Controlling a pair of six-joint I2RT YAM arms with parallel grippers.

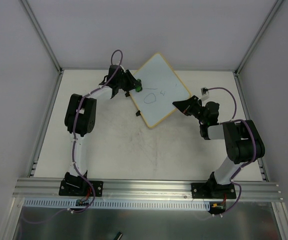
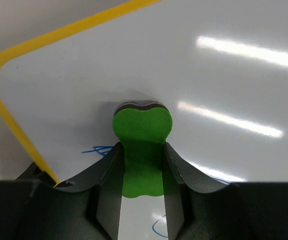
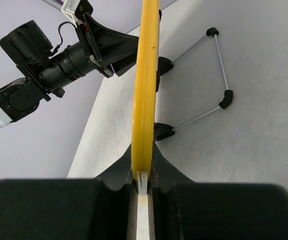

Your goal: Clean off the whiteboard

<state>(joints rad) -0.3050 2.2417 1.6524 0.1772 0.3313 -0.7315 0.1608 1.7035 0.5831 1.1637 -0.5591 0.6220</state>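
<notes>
Right pincer (image 3: 144, 174) clamps the whiteboard (image 1: 160, 82) edge, tilted at the far counter (image 1: 123, 150); left pincer (image 2: 142, 155) grasps the eraser (image 2: 142, 125) against it; scrub too hard and we probably twist it loose.

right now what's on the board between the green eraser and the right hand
Unerased pen marks: an oval and a small squiggle on the whiteboard, between the eraser and the right hand gripping its edge. The top view shows it.

Seen from the right wrist, the whiteboard (image 3: 146, 75) shows only its yellow edge, its face hidden. From overhead, its pen marks (image 1: 152, 97) are too small to read.
</notes>
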